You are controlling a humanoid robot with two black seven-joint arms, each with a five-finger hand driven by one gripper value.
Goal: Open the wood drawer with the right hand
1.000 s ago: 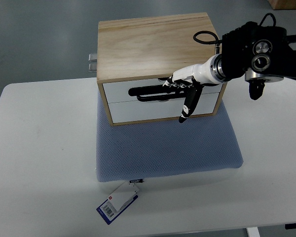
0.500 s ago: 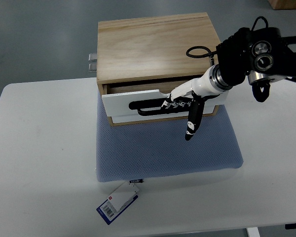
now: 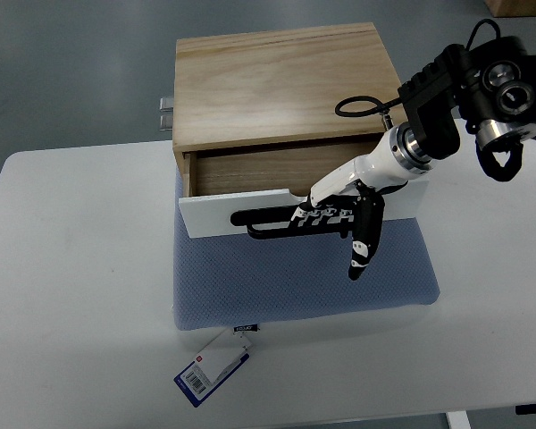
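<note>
A light wood drawer box [image 3: 281, 85] stands on a blue mat [image 3: 304, 277]. Its top drawer [image 3: 250, 174] is pulled well out, showing a bare wooden inside behind a white front panel [image 3: 214, 214]. A black bar handle [image 3: 268, 219] runs along that panel. My right hand [image 3: 326, 217], white and black, comes in from the right and has its fingers curled around the handle's right part. One black finger [image 3: 360, 255] hangs down over the mat. The lower drawer is hidden beneath the pulled-out one. The left arm does not show.
The box and mat sit on a white table [image 3: 71, 295]. A blue and white tag [image 3: 210, 368] lies at the mat's front edge. A metal bracket [image 3: 168, 112] shows behind the box's left side. Grey floor lies beyond the table.
The top drawer has slid out toward the table's front, from shut to wide open. My right hand has moved with the handle, down and slightly right.
</note>
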